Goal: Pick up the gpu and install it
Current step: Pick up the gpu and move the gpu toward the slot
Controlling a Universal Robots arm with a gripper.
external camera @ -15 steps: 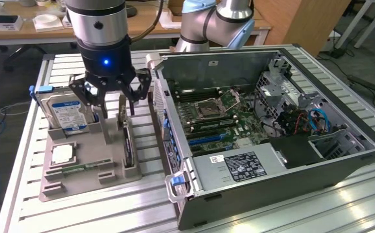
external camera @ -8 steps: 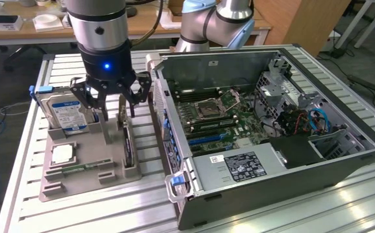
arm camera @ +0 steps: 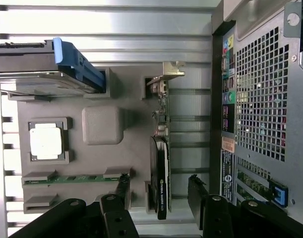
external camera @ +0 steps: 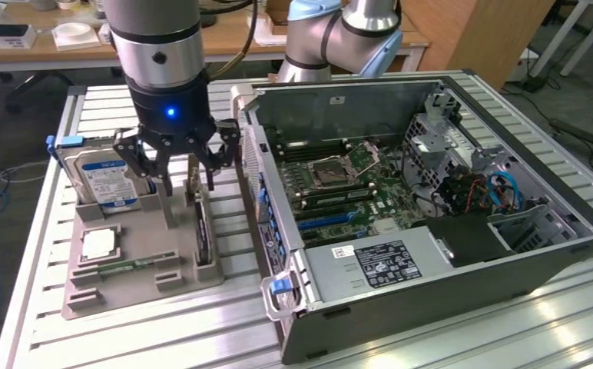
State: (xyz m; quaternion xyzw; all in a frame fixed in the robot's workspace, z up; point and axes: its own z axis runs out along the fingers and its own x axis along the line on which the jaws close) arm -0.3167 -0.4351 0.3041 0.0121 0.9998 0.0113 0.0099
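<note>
The gpu [arm camera: 161, 148] stands on its edge in a slot of the grey holder [arm camera: 101, 124], with its black cooler [arm camera: 160, 181] towards my fingers and its silver bracket [arm camera: 166, 72] at the far end. In the exterior view the gpu [external camera: 203, 231] shows as a thin dark edge on the holder's side nearest the computer. My gripper [external camera: 186, 184] hangs just above it, open and holding nothing. In the wrist view the gripper [arm camera: 159, 193] has one finger on each side of the card, apart from it.
The open computer case [external camera: 501, 254] lies on the exterior view's right, its motherboard [external camera: 338, 184] exposed. The holder [external camera: 163, 254] also carries a hard drive with a blue label [external camera: 107, 173], a processor [external camera: 100, 244] and a memory stick [external camera: 133, 265]. All rest on a slatted metal table [external camera: 122, 330].
</note>
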